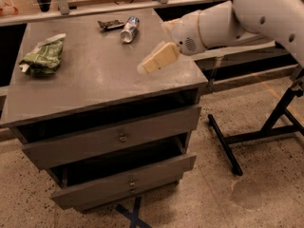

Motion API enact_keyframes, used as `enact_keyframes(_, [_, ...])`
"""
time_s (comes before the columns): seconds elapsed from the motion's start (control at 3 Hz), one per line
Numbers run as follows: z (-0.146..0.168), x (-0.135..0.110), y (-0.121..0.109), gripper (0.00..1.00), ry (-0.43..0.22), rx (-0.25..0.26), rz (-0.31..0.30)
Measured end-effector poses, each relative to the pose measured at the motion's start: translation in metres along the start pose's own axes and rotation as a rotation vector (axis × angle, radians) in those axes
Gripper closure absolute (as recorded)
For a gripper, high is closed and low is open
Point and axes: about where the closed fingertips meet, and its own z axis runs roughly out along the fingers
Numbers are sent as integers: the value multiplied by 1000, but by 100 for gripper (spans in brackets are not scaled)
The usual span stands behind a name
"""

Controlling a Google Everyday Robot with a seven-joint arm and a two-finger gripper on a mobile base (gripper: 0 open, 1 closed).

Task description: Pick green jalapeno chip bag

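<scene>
The green jalapeno chip bag [43, 57] lay on the left side of the grey cabinet top [97, 87], close to its left edge. It was crumpled, with a pale strip at its far end, and nothing touched it. Farther back, near the middle of the top, a flat dark wrapper [110, 24] lay just beside a small white-and-blue can [129, 29] resting on its side. Both were well apart from the bag.

To the right of these, the gripper [159, 59] hung above the right part of the top, with its pale tip pointing left and slightly downward. It carried nothing. Whether it was released or clenched could not be told from this view. Behind it the white arm [237, 18] reached in from the far right, over the cabinet's right edge, and a black stand [266, 127] stood on the floor below.

The step in hand looked like the approach, since the gripper was over the cabinet but well short of the bag. The next move probably called for travelling left across the top, staying nearer than the can and wrapper. The gripper would then need to come down over the bag's bunched middle and close there. The glossy, wrinkled film would likely slip or fold under a shallow grip.
</scene>
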Motion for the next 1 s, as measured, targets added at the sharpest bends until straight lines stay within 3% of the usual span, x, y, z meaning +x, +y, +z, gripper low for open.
enact_keyframes(0.33, [46,-3,3,0,-16,-36,-7])
enact_keyframes(1.0, [126,-32,16,0,-92,-93,-47])
